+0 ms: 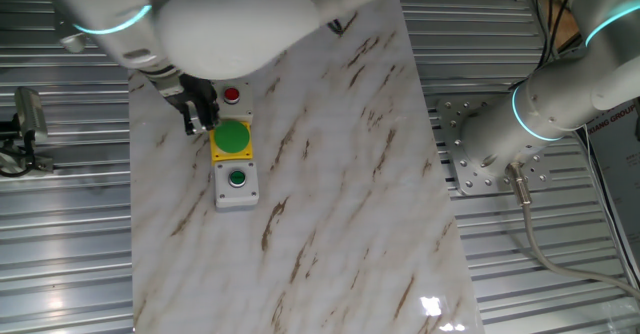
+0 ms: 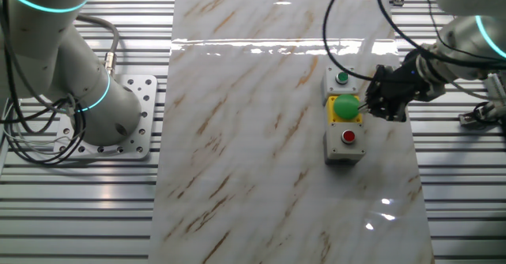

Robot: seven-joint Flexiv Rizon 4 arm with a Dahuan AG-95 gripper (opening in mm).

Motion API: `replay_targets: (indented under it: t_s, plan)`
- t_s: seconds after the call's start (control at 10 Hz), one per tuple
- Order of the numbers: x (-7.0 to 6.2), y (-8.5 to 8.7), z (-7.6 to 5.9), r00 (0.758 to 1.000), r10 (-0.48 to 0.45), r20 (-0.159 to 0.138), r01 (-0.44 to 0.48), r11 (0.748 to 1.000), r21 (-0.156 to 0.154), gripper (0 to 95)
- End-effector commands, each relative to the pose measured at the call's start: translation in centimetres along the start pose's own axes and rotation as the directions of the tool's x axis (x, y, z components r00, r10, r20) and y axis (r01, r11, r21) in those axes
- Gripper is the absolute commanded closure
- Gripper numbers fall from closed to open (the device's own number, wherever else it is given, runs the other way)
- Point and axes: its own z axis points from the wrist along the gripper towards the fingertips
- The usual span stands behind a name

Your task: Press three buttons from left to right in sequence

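The three buttons stand in a row of small boxes on the marble board. The small red button on grey (image 1: 231, 96) (image 2: 348, 137) is at one end. The large round green button on yellow (image 1: 232, 137) (image 2: 345, 106) is in the middle. The small green button on grey (image 1: 237, 179) (image 2: 341, 78) is at the other end. My black gripper (image 1: 197, 121) (image 2: 373, 103) hangs low beside the yellow box, on the side toward the board's edge, with its tips level with the large green button. I cannot tell whether it touches the box, but the fingers are shut.
The marble board (image 1: 330, 194) (image 2: 253, 137) lies on a ribbed metal table. My own arm's base (image 1: 500, 139) (image 2: 95, 106) stands on a bolted plate off the board's far side. Cables (image 2: 348, 27) hang over the board near the buttons.
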Motion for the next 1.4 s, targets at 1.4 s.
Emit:
replay_targets:
  t_s: [1.4]
  plan:
    - [0.9, 1.5, 1.4, 0.998, 0.054, 0.024, -0.054, 0.999, 0.000, 95.0]
